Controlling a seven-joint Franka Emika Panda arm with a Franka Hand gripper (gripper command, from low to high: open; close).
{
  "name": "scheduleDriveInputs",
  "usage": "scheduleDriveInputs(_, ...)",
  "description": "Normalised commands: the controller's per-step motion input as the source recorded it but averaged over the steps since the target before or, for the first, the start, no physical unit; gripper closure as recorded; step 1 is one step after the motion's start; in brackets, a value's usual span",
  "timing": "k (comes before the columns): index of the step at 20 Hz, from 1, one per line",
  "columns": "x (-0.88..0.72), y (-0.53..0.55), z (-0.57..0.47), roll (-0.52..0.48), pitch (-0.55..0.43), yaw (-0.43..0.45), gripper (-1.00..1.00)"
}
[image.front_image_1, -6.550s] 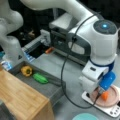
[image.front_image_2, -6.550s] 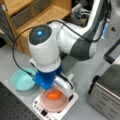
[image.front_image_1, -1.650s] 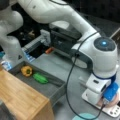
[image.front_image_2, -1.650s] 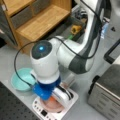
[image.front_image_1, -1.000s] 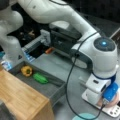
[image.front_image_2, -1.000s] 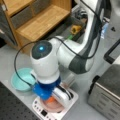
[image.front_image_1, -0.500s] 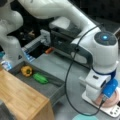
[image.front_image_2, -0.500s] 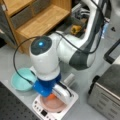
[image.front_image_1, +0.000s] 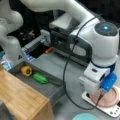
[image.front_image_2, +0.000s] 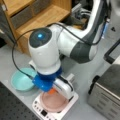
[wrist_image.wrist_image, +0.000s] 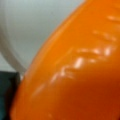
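One orange object (wrist_image.wrist_image: 75, 70) fills nearly the whole wrist view, very close to the lens, with a pale rim curving behind it. In a front view a small orange patch (image.front_image_2: 51, 91) shows just under the blue wrist part, at the edge of the pink plate (image.front_image_2: 53, 102). The pincer (image.front_image_2: 53, 91) is low behind the wrist over that plate; it is pinching the orange object. The plate sits on a white scale-like base (image.front_image_2: 40, 110), seen in both front views, plate (image.front_image_1: 111, 96) on base (image.front_image_1: 112, 110).

Judged progress: the orange object is gripped at the pink plate, at or just above its surface; lifting it away appears not yet done. Contact with the plate cannot be confirmed.

Left of the pink plate a teal bowl (image.front_image_2: 21, 80) rests on the tabletop (image.front_image_2: 82, 75), apart from the base. Well away from the plate, a yellow pepper (image.front_image_1: 26, 70) and a green vegetable (image.front_image_1: 40, 78) lie in a grey tray (image.front_image_1: 53, 87) beside a wooden shelf (image.front_image_1: 22, 100).
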Motion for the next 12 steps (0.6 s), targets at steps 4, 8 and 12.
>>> scheduleDriveInputs(4, -0.3, -0.18, 0.14, -0.164, 0.039, 0.151, 1.0)
scheduleDriveInputs(8, -0.43, -0.22, 0.11, -0.148, -0.006, 0.164, 1.0)
scheduleDriveInputs(12, -0.48, -0.21, 0.01, -0.126, -0.062, 0.146, 1.0)
